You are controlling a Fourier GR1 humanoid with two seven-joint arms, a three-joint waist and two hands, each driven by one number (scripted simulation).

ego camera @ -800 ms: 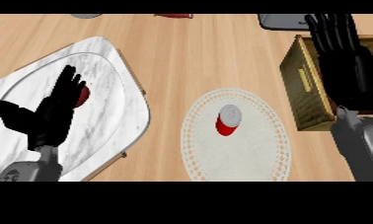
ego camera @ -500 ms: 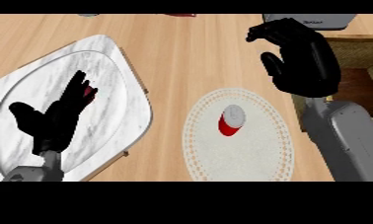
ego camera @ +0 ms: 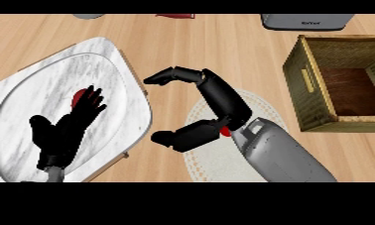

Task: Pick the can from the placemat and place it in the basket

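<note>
Head view: right hand point(ego camera: 219, 97) arches open over the can point(ego camera: 225, 131) at the middle of the placemat point(ego camera: 205, 164), seemingly not yet gripping it; next, close round it.

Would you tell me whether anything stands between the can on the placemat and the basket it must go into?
Nothing visible does. The can, mostly hidden under the right hand, sits on the placemat, and no object lies between it and the basket to its right; only the basket's near wall must be cleared.

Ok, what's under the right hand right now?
The right hand hangs over the placemat. Only a red sliver of the can shows by its wrist; the hand covers the rest.
</note>
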